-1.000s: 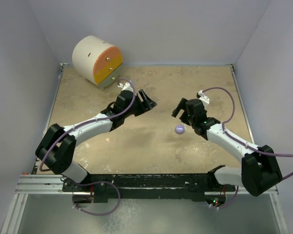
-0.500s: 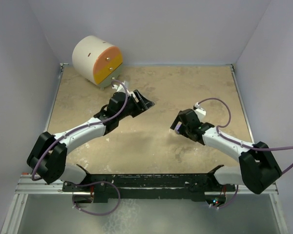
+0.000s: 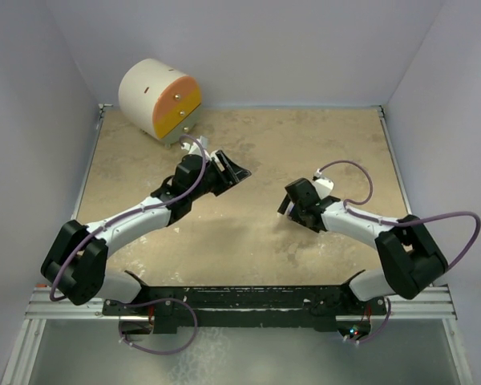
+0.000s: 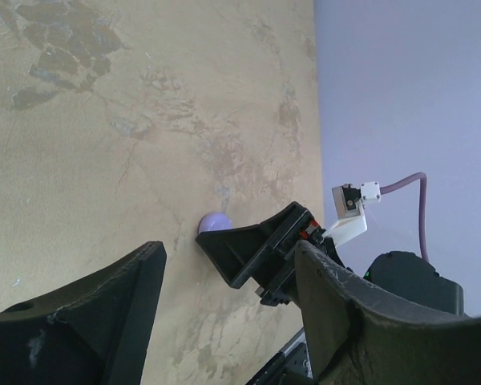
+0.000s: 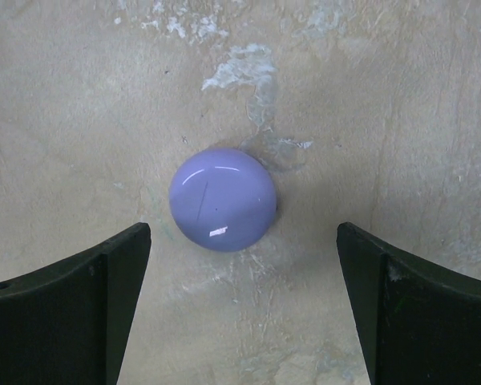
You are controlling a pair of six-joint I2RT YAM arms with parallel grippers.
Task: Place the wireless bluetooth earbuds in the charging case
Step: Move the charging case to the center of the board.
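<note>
A glossy lilac round puck (image 5: 222, 199), closed with a fine seam, lies flat on the sandy table (image 3: 248, 233); it looks like the charging case. My right gripper (image 5: 242, 233) stands open low over it, one finger on each side, touching nothing. From above, the right gripper (image 3: 289, 207) hides the puck. In the left wrist view the puck (image 4: 212, 222) peeks out beside the right gripper's black finger (image 4: 256, 245). My left gripper (image 3: 237, 171) hovers open and empty to the left, tilted on its side. The earbuds are out of view.
A white drum (image 3: 159, 99) with an orange and yellow face lies at the back left corner. Pale walls close the table at the back and on both sides. The arms' base rail (image 3: 240, 301) runs along the near edge.
My right gripper has dropped and shifted to the near side, now straddling the lilac puck and covering it from above. The left arm drew back slightly to the left.
</note>
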